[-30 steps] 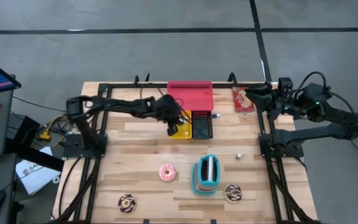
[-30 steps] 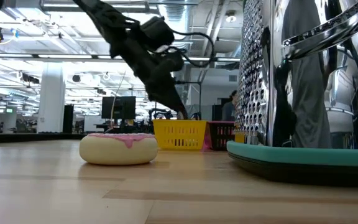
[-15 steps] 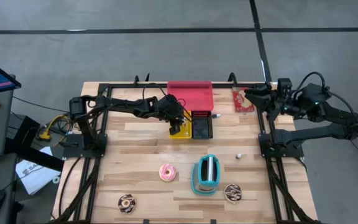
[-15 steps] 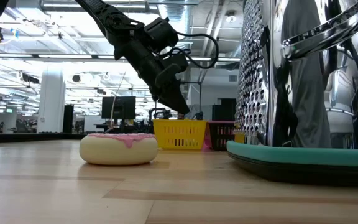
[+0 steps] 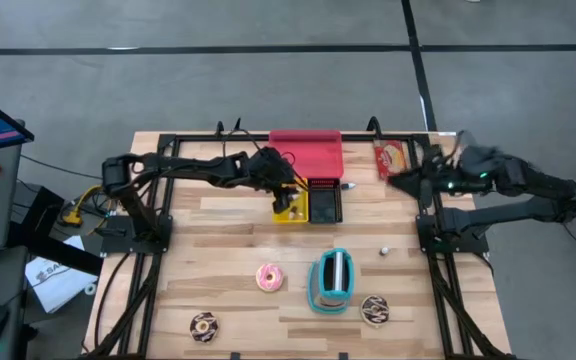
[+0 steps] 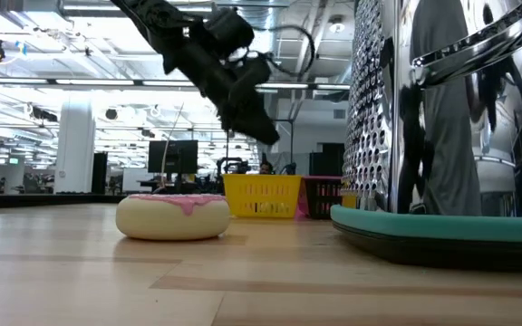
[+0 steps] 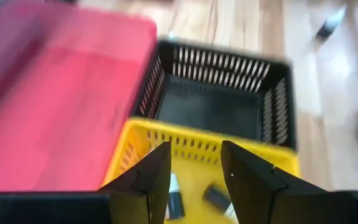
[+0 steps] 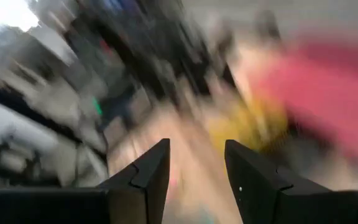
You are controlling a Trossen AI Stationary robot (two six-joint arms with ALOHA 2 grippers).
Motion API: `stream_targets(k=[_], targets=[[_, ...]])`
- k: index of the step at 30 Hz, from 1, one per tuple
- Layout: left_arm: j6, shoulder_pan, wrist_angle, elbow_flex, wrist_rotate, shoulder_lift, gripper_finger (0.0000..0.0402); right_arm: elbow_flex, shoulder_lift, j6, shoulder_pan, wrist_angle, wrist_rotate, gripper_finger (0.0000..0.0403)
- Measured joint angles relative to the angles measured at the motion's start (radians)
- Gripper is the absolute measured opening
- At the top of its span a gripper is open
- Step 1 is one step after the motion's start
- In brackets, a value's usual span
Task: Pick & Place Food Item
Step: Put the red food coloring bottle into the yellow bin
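Observation:
My left gripper (image 7: pixel 194 152) hangs open just above the yellow basket (image 5: pixel 291 208), at the table's far middle, with nothing between its fingers. In the low view my left gripper (image 6: pixel 270 136) stands clear above the yellow basket's rim (image 6: pixel 261 179). Small dark and pale pieces (image 7: pixel 174 200) lie on the basket's floor. A pink donut (image 5: pixel 269 277) and two chocolate donuts (image 5: pixel 204 325) (image 5: pixel 374 310) lie on the near part of the table. My right gripper (image 5: pixel 400 181) is open in the air at the far right; its wrist view is blurred.
A black basket (image 5: pixel 325 203) stands right of the yellow one, and a red bin (image 5: pixel 306 152) behind both. A metal grater on a teal base (image 5: pixel 331 280) stands near the donuts. A red packet (image 5: pixel 391 160) lies at the far right edge.
My left gripper has risen out of the yellow basket and now hangs above its rim. My right arm has swung, its gripper tipping downward and toward the table's middle.

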Motion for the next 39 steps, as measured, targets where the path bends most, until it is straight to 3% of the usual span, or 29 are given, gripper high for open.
stream_targets(k=[2,6,14,22,30,39], targets=[[-0.005,0.000,0.002,0.000,0.000,-0.037,0.0136,-0.009,0.010,0.100,0.039,-0.150,-0.055,0.0147],[0.004,-0.011,0.013,0.000,0.000,-0.129,0.0142,-0.046,0.060,0.218,0.142,-0.252,-0.102,0.0147],[0.079,-0.047,0.000,0.000,0.000,-0.320,0.0178,-0.112,0.247,0.213,0.322,-0.398,-0.083,0.0147],[0.083,-0.051,0.000,0.000,0.000,-0.425,0.0213,-0.135,0.453,0.350,0.399,-0.380,-0.022,0.0147],[0.076,-0.051,-0.011,0.000,0.000,-0.445,0.0226,-0.134,0.638,0.573,0.414,-0.344,-0.064,0.0147],[0.074,-0.051,-0.014,0.000,0.000,-0.445,0.0228,-0.134,0.739,0.707,0.412,-0.301,-0.071,0.0147]])
